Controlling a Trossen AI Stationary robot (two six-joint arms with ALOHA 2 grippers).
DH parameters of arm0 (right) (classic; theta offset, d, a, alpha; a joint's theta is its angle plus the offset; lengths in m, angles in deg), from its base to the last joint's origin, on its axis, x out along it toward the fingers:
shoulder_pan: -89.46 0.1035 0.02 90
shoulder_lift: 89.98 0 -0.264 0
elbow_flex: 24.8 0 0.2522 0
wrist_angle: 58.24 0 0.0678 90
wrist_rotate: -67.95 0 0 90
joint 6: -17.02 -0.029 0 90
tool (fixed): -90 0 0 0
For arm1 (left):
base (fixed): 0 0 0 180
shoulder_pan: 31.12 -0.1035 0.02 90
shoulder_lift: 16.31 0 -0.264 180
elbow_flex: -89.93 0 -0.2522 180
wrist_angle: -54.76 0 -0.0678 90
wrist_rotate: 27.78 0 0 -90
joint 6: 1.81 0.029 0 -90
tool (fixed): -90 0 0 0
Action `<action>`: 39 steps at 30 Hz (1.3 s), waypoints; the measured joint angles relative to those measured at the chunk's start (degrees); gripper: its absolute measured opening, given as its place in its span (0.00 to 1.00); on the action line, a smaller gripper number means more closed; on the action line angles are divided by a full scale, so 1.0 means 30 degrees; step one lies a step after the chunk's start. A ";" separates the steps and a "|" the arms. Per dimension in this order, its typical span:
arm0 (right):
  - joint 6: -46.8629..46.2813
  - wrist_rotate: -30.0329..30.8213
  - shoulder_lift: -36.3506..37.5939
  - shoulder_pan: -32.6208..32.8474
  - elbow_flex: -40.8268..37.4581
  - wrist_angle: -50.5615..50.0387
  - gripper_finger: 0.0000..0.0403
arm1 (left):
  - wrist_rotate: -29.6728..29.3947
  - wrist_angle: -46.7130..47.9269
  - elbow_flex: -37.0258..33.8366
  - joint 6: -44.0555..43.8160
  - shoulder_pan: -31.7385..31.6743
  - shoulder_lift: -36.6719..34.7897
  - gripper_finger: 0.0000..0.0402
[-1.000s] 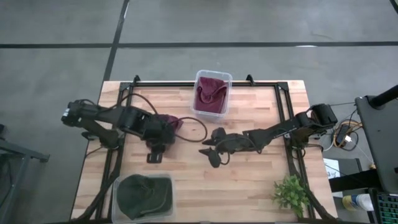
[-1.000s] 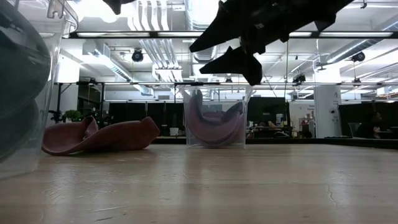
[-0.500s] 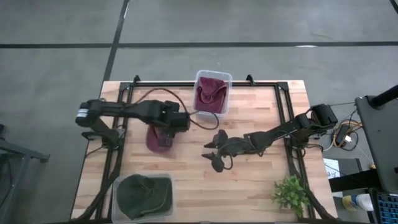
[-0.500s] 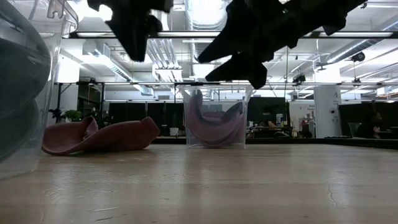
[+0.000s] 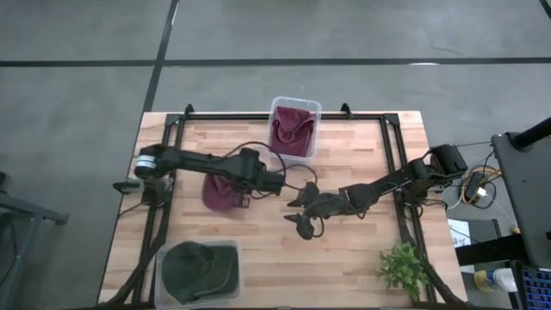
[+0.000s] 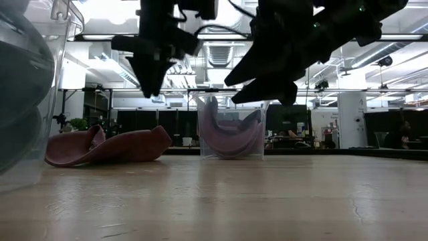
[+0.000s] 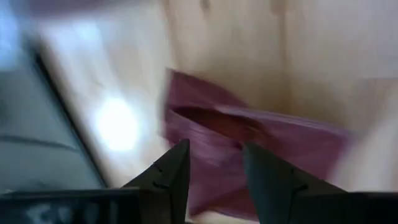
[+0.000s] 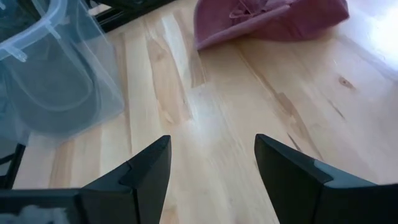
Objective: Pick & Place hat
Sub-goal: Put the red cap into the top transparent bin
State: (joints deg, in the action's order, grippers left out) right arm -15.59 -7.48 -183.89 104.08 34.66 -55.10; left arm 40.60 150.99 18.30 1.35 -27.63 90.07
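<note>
A maroon hat [image 5: 219, 191] lies flat on the wooden table, left of centre; it also shows in the low view [image 6: 107, 147] and the right wrist view [image 8: 267, 18]. My left gripper [image 5: 271, 180] hangs above the table just right of that hat, open and holding nothing; its own view is blurred, with the maroon hat [image 7: 249, 143] beyond the fingers. My right gripper [image 5: 301, 217] hovers near the table's middle, part open and holding nothing. A clear bin [image 5: 294, 129] at the far edge holds a second maroon hat.
A clear bin [image 5: 200, 271] with a dark green hat stands at the near left corner and shows close in the low view [image 6: 20, 87]. A small green plant [image 5: 403, 269] sits at the near right. Both grippers hang close together over mid-table.
My left arm has stretched out from over the maroon hat toward the table's middle, uncovering the hat, which stays lying where it was. My right gripper has drifted a little toward the near edge and stayed open.
</note>
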 joint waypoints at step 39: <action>0.1102 0.0198 -0.0007 0.0678 -0.0172 0.0055 0.56 | 0.3924 -0.1346 -0.2310 -1.4767 -0.0969 0.2187 0.35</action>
State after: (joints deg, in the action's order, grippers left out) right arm -12.28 -6.89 -183.91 106.11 34.15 -54.93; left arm 52.38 146.96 11.37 -42.95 -30.54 96.63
